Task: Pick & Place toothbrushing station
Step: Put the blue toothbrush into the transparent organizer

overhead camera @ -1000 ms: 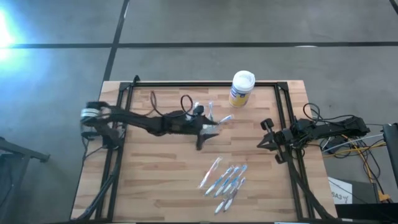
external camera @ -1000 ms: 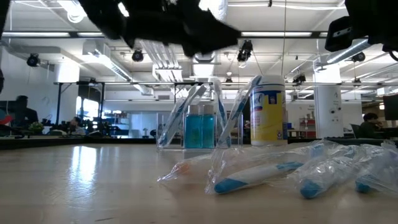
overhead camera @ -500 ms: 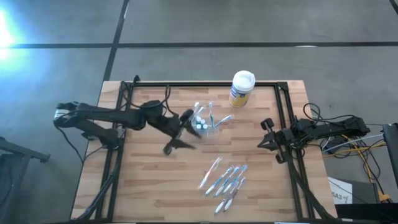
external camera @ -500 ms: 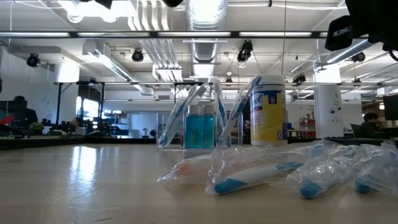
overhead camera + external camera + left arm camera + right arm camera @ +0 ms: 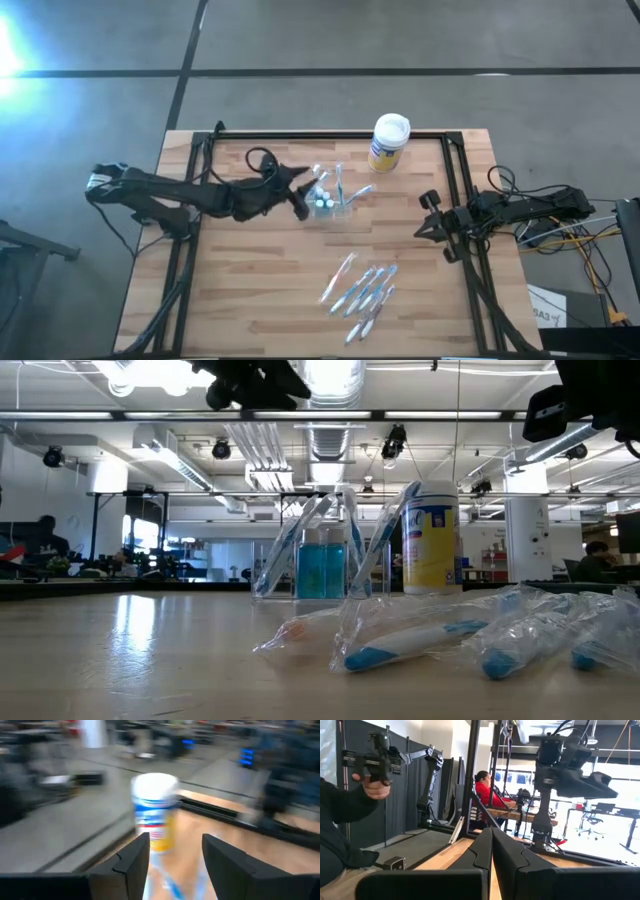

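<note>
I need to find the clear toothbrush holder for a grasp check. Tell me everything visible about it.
The toothbrushing station is a small clear plastic holder, standing upright on the wooden table near its far edge, beside the yellow canister. Blue-tinted bottles sit inside it, and toothbrushes lean out at angles. In the high view the left gripper is right beside it; contact cannot be judged.

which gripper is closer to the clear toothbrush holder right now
Left. The left gripper hangs open just beside the clear toothbrush holder, above table level. The right gripper is shut at the table's right edge, well away.
</note>
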Action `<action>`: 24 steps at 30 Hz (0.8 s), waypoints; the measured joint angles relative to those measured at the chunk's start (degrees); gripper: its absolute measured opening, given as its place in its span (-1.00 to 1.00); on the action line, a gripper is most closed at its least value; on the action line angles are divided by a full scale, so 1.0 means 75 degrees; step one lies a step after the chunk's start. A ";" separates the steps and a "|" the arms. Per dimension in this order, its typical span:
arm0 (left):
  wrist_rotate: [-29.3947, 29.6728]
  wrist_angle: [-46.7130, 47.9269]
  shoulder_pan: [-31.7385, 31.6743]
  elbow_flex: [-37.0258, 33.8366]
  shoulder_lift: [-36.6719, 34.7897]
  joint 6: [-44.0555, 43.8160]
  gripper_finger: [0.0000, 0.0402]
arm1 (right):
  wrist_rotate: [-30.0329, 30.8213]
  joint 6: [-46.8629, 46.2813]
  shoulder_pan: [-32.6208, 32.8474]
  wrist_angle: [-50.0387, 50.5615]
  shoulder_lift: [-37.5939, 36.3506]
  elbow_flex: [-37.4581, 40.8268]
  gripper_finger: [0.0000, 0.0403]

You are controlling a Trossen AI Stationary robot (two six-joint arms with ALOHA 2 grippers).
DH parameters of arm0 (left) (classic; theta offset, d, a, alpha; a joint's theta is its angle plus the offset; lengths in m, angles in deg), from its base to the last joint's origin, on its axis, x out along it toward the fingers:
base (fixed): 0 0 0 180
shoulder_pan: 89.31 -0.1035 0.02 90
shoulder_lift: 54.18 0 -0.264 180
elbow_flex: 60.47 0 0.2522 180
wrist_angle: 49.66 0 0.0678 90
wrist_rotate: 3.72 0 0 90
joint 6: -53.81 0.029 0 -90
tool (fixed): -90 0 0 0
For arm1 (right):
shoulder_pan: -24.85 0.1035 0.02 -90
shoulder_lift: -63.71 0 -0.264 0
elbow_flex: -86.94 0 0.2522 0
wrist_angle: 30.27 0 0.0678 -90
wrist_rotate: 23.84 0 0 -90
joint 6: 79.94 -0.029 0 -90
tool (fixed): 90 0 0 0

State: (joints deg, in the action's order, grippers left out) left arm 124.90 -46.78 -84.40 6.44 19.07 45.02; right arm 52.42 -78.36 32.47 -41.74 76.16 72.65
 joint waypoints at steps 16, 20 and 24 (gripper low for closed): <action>-0.6371 -0.0958 -0.0147 0.0003 -0.0003 0.0783 -0.13 | 0.0000 -0.0012 0.0000 0.0003 0.0002 0.0000 -0.96; -0.4761 -0.0493 -0.0146 0.0003 -0.0020 0.0618 -0.13 | 0.0000 -0.0012 0.0000 0.0003 0.0003 0.0000 -0.96; -0.2727 0.0897 -0.0075 0.0003 -0.0100 0.0380 -0.13 | 0.0000 -0.0048 0.0000 0.0009 0.0003 0.0000 -0.96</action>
State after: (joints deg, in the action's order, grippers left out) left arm 104.45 -40.04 -84.96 6.46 18.32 47.87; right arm 52.42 -78.72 32.47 -41.67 76.18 72.65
